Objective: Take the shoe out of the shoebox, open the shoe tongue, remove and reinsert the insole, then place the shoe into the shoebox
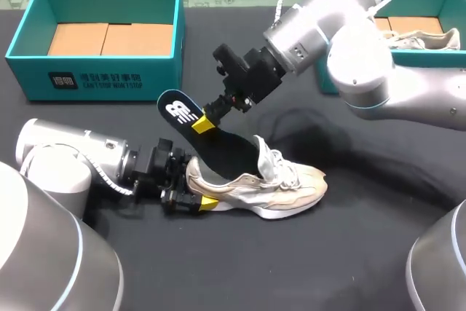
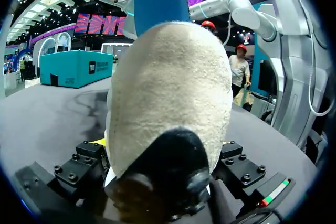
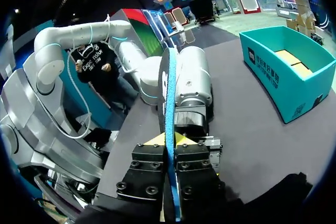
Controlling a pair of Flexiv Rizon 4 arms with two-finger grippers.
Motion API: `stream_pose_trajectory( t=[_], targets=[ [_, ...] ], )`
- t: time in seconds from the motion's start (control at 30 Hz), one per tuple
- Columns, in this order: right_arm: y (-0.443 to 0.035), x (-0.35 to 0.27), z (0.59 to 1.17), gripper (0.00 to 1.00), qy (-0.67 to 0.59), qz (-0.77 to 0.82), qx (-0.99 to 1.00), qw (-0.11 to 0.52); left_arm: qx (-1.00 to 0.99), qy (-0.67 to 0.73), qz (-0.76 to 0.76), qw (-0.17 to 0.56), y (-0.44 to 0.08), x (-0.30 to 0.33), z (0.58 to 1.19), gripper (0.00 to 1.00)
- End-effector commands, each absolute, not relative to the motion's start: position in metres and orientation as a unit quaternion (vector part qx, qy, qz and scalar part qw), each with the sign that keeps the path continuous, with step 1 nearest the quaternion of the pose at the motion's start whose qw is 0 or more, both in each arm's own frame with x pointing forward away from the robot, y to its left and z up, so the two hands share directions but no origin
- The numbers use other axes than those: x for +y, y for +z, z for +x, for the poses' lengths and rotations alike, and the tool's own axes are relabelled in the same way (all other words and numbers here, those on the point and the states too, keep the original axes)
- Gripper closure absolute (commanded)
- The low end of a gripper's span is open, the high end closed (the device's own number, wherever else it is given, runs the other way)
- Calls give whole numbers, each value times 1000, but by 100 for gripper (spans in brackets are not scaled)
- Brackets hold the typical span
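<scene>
A cream sneaker (image 1: 280,183) stands on the black table, toe to the right. Its heel (image 2: 168,87) sits between the fingers of my left gripper (image 1: 193,183), which press against both sides of it, low at the table. A dark insole (image 1: 212,145) with a white logo slants up out of the shoe's opening, its front end still inside. My right gripper (image 1: 206,123) comes down from the upper right and is shut on the insole's raised heel end. In the right wrist view the insole (image 3: 169,93) stands edge-on between the yellow tips (image 3: 157,140).
A teal shoebox (image 1: 95,71) with cardboard inside stands at the back left. A second teal box (image 1: 342,81) at the back right holds another pale shoe (image 1: 419,38). Bare black table lies in front of the sneaker.
</scene>
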State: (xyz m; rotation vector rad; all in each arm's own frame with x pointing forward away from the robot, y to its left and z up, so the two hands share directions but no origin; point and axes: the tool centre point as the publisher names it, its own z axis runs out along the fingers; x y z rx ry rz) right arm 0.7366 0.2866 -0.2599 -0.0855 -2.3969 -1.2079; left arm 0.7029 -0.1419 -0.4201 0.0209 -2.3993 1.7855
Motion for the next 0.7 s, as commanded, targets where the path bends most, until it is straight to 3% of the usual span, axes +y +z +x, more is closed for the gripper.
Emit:
stream_pose_trajectory(
  t=[0.03, 0.3, 0.7],
  targets=[
    [-260, 282, 730, 100, -441, -36, -869, 220, -800, 595, 7, 75, -422, -142, 704, 100],
    [-258, 289, 731, 100, -455, -29, -862, 220, -800, 595, 7, 75, -422, -142, 704, 100],
    [-169, 313, 727, 100, -561, -21, -808, 180, -800, 595, 7, 75, -422, -142, 704, 100]
  ],
)
